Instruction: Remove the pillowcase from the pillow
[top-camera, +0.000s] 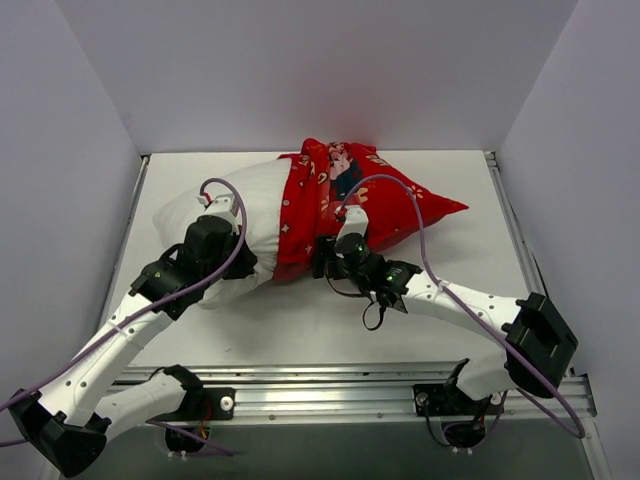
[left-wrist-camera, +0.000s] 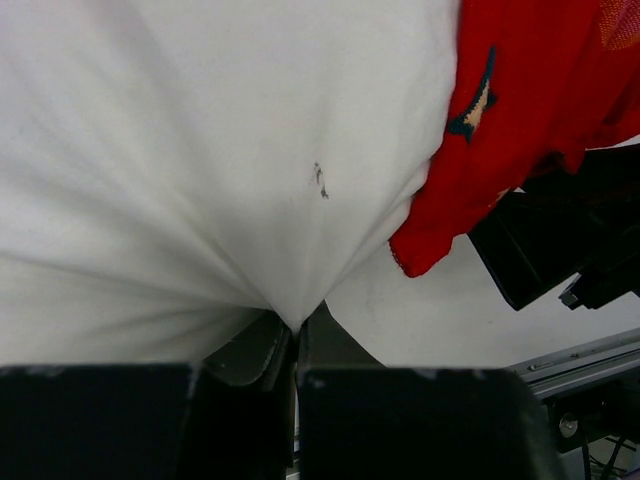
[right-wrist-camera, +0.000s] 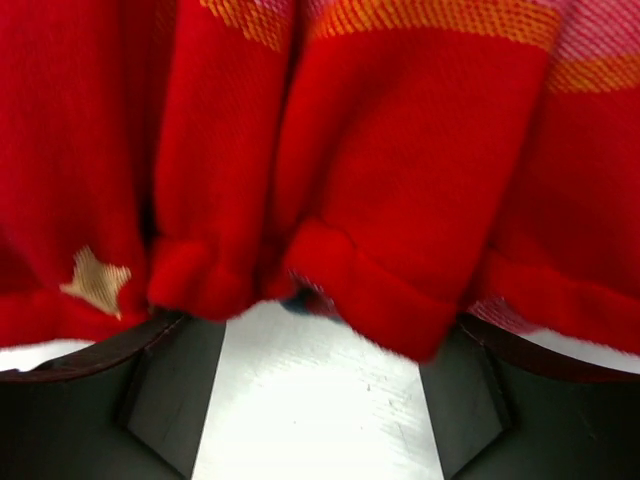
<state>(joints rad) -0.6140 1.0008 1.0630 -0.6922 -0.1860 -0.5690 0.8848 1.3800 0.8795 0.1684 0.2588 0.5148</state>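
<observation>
Left wrist view showed left end effector clamped on pillow, presumably anchoring it; right end effector apart at pillowcase hem.

Red pillowcase, white pillow
Gold stars, orange bands and a cartoon print on the red; one small dark speck on the white.

One pillow, one pillowcase, one table, two robot arms
</observation>
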